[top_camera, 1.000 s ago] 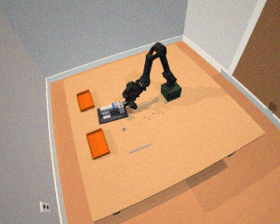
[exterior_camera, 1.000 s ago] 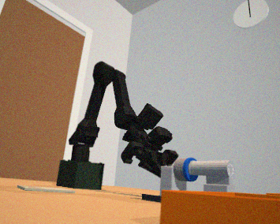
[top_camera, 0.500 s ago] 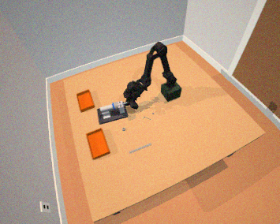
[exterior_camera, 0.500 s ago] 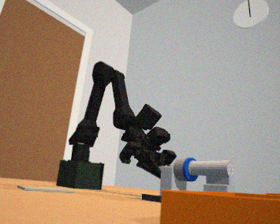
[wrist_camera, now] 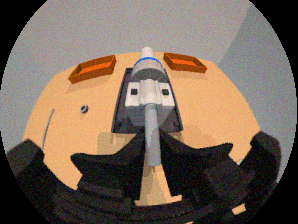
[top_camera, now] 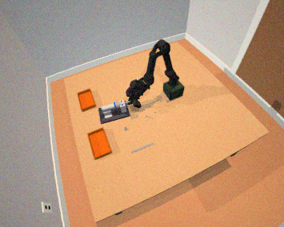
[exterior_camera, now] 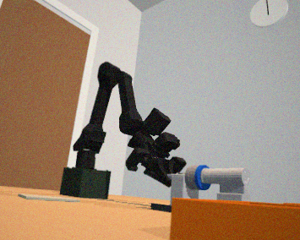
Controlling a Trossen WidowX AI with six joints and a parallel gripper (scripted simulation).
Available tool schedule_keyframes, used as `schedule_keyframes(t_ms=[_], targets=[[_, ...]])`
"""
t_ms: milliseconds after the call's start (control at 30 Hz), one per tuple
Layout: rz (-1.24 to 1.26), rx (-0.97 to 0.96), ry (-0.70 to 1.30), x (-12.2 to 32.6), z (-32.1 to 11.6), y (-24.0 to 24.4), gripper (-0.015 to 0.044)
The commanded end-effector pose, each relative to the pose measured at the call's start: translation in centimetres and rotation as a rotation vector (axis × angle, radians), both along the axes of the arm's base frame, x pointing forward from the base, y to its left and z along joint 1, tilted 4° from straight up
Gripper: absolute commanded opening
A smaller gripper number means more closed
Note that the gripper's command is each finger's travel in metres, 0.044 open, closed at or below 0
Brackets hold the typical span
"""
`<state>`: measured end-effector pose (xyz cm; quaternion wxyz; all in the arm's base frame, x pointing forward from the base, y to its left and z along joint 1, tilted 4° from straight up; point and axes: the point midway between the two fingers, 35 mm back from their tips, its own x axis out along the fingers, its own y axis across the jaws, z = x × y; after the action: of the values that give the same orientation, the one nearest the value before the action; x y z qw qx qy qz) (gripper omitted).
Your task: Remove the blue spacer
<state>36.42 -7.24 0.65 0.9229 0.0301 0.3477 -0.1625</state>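
Pale blue-grey walls (top_camera: 110,32) (exterior_camera: 226,84) (wrist_camera: 200,30) meet white baseboards (top_camera: 110,58); a brown door (top_camera: 270,60) (exterior_camera: 36,97) stands in a white frame (top_camera: 248,36) (exterior_camera: 84,76); an outlet (top_camera: 46,207) sits low; the floor (top_camera: 246,176) is orange-tan.

There is one gripper (top_camera: 130,103) (exterior_camera: 171,183) (wrist_camera: 149,129) and one grey shaft (wrist_camera: 153,135) between its fingers. Beyond the gripper are one dark base plate (top_camera: 114,119) (wrist_camera: 119,124), one blue spacer (top_camera: 115,105) (exterior_camera: 202,177) (wrist_camera: 148,59) and two orange trays: one tray ahead to its left (top_camera: 99,144) (exterior_camera: 239,220) (wrist_camera: 94,68), one ahead to its right (top_camera: 86,100) (wrist_camera: 185,63). To its left lie one small ring (top_camera: 126,129) (wrist_camera: 84,108) and one long grey strip (top_camera: 142,148) (exterior_camera: 49,198) (wrist_camera: 48,131).
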Motion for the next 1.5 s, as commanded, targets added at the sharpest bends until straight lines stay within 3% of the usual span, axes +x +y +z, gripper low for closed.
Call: schedule_keyframes(t_ms=[0, 1467], targets=[[0.0, 0.004, 0.0, -0.09, 0.0, 0.06, 0.0], [0.0, 0.004, 0.0, -0.46, -0.04, 0.18, 0.0]])
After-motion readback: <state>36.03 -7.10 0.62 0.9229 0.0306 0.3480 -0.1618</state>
